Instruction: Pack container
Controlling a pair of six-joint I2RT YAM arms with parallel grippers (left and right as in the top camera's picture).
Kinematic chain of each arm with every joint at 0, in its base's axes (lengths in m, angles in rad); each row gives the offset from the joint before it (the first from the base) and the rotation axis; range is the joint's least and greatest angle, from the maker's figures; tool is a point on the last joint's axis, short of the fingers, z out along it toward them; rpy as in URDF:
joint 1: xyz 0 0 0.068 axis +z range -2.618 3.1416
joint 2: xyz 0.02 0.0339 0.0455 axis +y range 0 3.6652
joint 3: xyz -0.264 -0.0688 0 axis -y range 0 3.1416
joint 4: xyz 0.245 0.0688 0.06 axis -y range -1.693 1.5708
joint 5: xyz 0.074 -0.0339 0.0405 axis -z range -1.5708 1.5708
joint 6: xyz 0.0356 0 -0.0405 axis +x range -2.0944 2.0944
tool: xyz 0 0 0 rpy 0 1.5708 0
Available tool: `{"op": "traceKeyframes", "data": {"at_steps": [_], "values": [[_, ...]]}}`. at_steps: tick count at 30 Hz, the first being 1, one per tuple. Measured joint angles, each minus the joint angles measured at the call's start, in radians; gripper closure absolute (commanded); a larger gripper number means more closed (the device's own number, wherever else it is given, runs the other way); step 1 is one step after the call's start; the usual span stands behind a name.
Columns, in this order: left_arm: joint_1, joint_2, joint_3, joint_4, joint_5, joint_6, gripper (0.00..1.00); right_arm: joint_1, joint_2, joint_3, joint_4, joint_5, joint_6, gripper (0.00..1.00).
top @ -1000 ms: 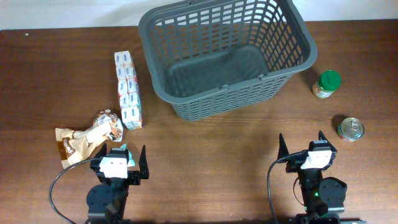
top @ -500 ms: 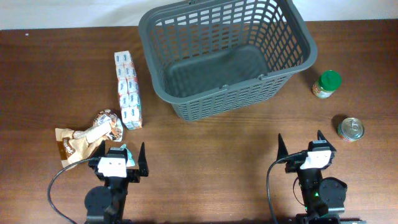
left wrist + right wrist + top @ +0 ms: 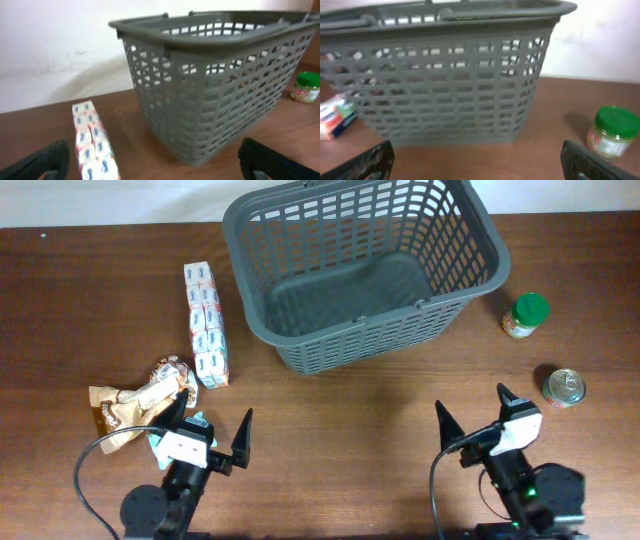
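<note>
The container [image 3: 380,330], a large dark grey lattice basket, stands empty at the back centre of the table; it also fills the left wrist view [image 3: 215,85] and the right wrist view [image 3: 445,80]. My left gripper [image 3: 212,418] hangs open near the front left, far short of it, with nothing between its fingers [image 3: 45,162]. At the front right, my right gripper [image 3: 470,402] is open and empty too, its fingers [image 3: 595,165] spread wide.
A long milk carton pack [image 3: 207,325] lies left of the basket. A crumpled snack bag [image 3: 135,402] sits by my left gripper. A green-lidded jar [image 3: 525,315] and a tin can [image 3: 564,388] stand at the right.
Both grippers have risen from their low pose and tipped forward, their fingers now reaching further over the table. Nothing on the table has moved.
</note>
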Motion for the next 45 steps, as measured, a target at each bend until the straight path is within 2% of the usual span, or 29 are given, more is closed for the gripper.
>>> {"op": "traceKeyframes", "data": {"at_steps": [11, 15, 19, 23, 29, 33, 37, 41, 45], "values": [[0.0, 0.01, 0.025, -0.024, 0.148, -0.052, 0.01, 0.0, 0.169, 0.491, -0.325, -0.084, -0.047, 0.01], [0.0, 0.053, 0.132, -0.153, 0.167, -0.07, 0.01, 0.0, 0.335, 0.726, -0.583, -0.084, -0.06, 0.01], [0.0, 0.078, 0.209, -0.157, 0.204, -0.08, 0.01, 0.0, 0.552, 0.943, -0.832, -0.126, -0.064, 0.01], [0.0, 0.081, 0.214, -0.158, 0.297, -0.085, 0.01, 0.0, 0.674, 1.036, -0.894, -0.189, -0.066, 0.01], [-0.002, 0.105, 0.246, -0.175, 0.434, -0.151, 0.0, 0.0, 0.771, 1.114, -0.838, -0.223, -0.065, 0.01], [-0.034, 0.156, 0.35, -0.307, 0.465, -0.192, 0.0, 0.0, 0.888, 1.324, -0.854, -0.212, -0.058, 0.01], [-0.115, 0.234, 0.429, -0.428, 0.479, -0.212, 0.01, 0.0, 1.057, 1.63, -0.976, -0.191, -0.054, 0.01], [-0.219, 0.32, 0.444, -0.412, 0.481, -0.259, 0.01, 0.0, 1.188, 1.823, -1.082, -0.184, -0.053, 0.01], [-0.298, 0.354, 0.446, -0.348, 0.481, -0.317, 0.01, 0.0, 1.262, 1.855, -1.16, -0.17, -0.053, 0.01]]}}
